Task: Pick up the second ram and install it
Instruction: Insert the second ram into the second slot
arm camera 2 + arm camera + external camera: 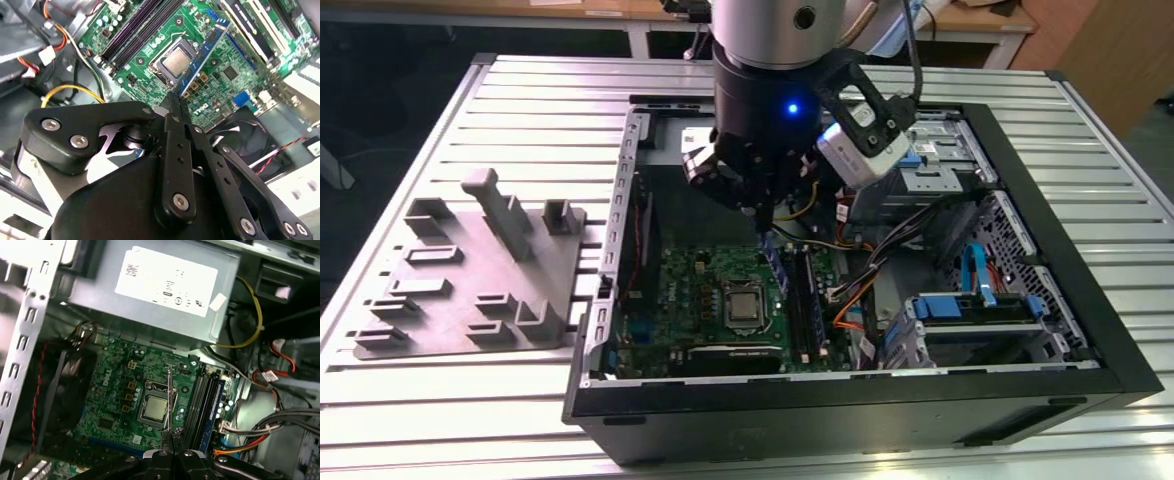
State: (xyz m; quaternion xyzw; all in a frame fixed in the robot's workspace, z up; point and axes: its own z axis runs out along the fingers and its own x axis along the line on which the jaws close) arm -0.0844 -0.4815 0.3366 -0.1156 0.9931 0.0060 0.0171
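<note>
Pinching the second ram (204,59) edge-on in the gripper (175,104), holding it over the green motherboard (235,75) near the silver CPU (176,61), inside the open computer case (854,415).

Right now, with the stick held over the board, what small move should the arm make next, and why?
Probably a small sideways shift toward the empty black RAM slots. The jaws grip the second ram edge-down above the motherboard, and it seems to hang by the CPU, not over a slot.
</note>
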